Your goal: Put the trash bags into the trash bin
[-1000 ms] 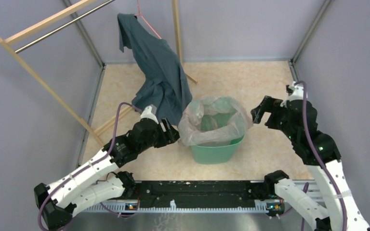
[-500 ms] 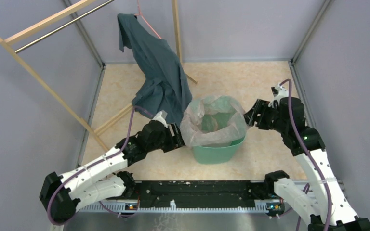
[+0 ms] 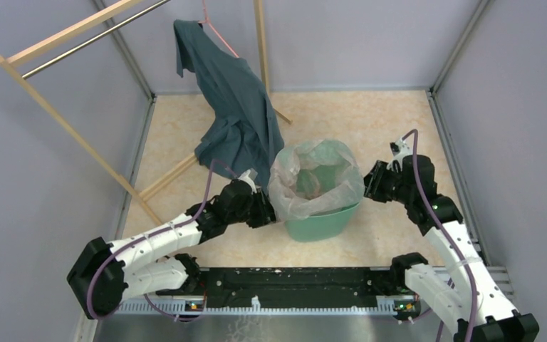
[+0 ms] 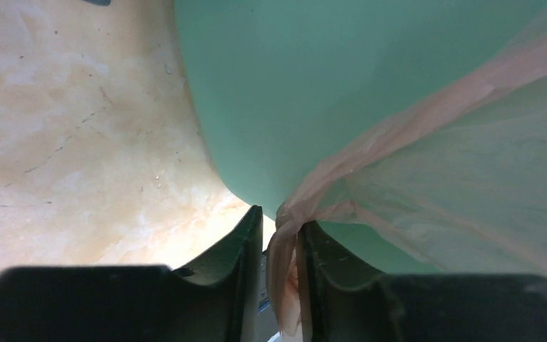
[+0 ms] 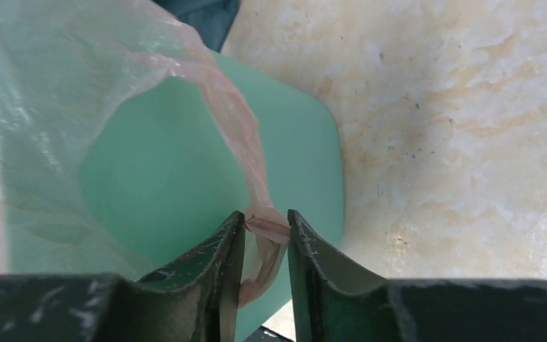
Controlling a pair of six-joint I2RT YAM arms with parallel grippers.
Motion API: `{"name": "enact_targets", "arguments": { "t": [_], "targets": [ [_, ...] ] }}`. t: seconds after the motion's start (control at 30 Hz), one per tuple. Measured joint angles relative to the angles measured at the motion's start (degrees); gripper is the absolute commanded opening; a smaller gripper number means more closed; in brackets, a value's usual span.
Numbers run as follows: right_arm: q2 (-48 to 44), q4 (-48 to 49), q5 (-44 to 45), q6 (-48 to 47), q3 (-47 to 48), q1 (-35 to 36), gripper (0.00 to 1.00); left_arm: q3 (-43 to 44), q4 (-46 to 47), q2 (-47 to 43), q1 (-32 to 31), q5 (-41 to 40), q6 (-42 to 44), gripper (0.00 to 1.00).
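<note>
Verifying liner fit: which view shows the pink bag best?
Top external: the whole pink bag shows, draped over the green bin's rim. The wrist views show only a bunched edge pinched in the left hand and the right hand.

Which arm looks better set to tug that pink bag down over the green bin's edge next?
Right, probably. The right tool pinches the bag by its edge beside the bin, where little film hangs over the rim. The left tool pinches the bag too, but that side already drapes down the wall.
</note>
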Motion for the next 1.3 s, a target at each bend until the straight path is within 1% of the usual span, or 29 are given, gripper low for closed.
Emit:
{"name": "enact_targets", "arguments": {
  "t": [0.03,0.1,0.13,0.23,0.4,0.5,0.63,0.77,0.9,1.03,1.17,1.3],
  "targets": [
    [0.0,0.2,-0.3,0.1,-0.6,0.0,0.20,-0.3,0.8,0.1,0.0,0.1,-0.2,0.16],
    [0.0,0.2,-0.3,0.1,-1.6,0.0,0.13,-0.6,1.7,0.2,0.0,0.1,-0.4,0.07],
    [0.0,0.1,-0.3,0.1,-2.0,0.0,0.09,-0.6,2.0,0.2,0.0,0.1,-0.4,0.05],
    [0.0,-0.3,0.5,0.2,-3.1,0.0,0.00,-0.6,2.0,0.0,0.0,0.1,-0.5,0.03],
    [-1.6,-2.1,2.3,0.2,-3.1,0.0,0.00,-0.6,1.4,-3.2,0.0,2.1,-0.6,0.02],
    [-3.5,-4.9,5.0,0.8,-2.3,0.0,0.00,-0.5,0.3,-6.1,0.0,3.2,-0.5,0.01],
    [-6.2,-7.8,10.5,4.5,-1.2,0.0,0.00,-0.5,-1.9,-9.0,-0.1,4.4,-0.4,0.00],
    [-9.4,-8.2,14.1,8.4,-2.2,0.0,0.00,-0.7,-2.4,-9.8,-0.1,5.2,-0.3,0.00],
    [-8.9,-8.9,17.4,10.2,-2.4,0.0,0.00,-2.4,-2.3,-8.7,0.0,5.4,0.4,0.00],
    [-6.6,-10.9,18.2,10.3,-0.5,0.0,0.00,-4.8,-2.3,-5.4,0.0,4.7,1.2,0.00],
    [-5.1,-12.1,17.9,10.3,3.5,0.0,0.00,-5.0,-2.3,-0.6,0.0,2.7,2.9,0.00],
    [-5.3,-11.6,18.7,10.3,3.4,0.0,0.00,-4.1,-2.3,3.1,0.0,2.2,4.0,0.00]
  ]
}}
